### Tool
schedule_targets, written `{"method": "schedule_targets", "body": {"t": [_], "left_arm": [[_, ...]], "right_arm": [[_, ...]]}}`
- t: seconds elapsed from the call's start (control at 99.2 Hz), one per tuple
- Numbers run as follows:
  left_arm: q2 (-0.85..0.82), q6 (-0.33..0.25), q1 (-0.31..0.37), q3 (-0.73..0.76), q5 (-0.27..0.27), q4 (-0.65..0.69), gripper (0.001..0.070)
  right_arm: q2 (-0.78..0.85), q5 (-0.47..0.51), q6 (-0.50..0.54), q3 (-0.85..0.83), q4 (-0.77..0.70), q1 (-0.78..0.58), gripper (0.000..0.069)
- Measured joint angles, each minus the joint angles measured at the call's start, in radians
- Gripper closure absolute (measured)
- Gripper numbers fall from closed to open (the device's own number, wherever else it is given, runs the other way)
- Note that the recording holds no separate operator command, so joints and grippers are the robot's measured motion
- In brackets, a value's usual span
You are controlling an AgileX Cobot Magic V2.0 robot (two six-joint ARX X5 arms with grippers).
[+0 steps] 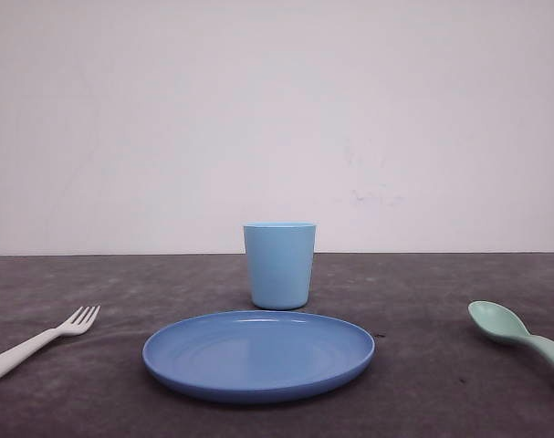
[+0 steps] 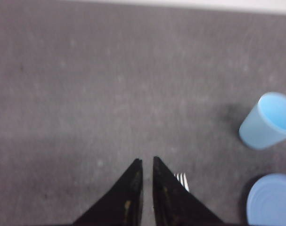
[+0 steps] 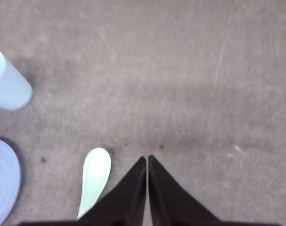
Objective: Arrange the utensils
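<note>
Hands: left hand [image 2: 147,162] and right hand [image 3: 147,160] clenched, empty.
Fork [image 1: 39,342], spoon [image 1: 518,333]: we judge light, stiff, slippery; take mid-handle.

One white fork [image 1: 39,344], one mint-green spoon [image 1: 518,334], one light blue cup [image 1: 279,265] and one round blue plate [image 1: 258,356] sit on one dark grey table [image 1: 423,383]: four pieces of tableware in all, two of them utensils. Two black robot hands appear from the wrist cameras, the left hand [image 2: 147,164] and the right hand [image 3: 147,161], each with two pointed fingers.
</note>
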Motion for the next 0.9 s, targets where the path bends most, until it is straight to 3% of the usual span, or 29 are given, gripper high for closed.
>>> {"method": "schedule_targets", "body": {"t": [0.424,0.484,0.625,0.706,0.787,0.897], "left_arm": [[0.085,0.01,0.0,0.0,-0.001,0.0,0.0689],[0.085,0.01,0.0,0.0,-0.001,0.0,0.0634],[0.085,0.01,0.0,0.0,-0.001,0.0,0.037],[0.085,0.01,0.0,0.0,-0.001,0.0,0.0285],[0.085,0.01,0.0,0.0,-0.001,0.0,0.0254],[0.085,0.005,0.0,0.0,-0.001,0.0,0.0245]], "right_arm": [[0.088,0.022,-0.023,0.0,0.0,0.0,0.0667],[0.088,0.023,-0.029,0.0,0.0,0.0,0.0581],[0.088,0.023,-0.034,0.0,0.0,0.0,0.0241],[0.088,0.023,-0.034,0.0,0.0,0.0,0.0099],[0.088,0.023,-0.034,0.0,0.0,0.0,0.0022],[0.088,0.023,-0.035,0.0,0.0,0.0,0.0012]]}}
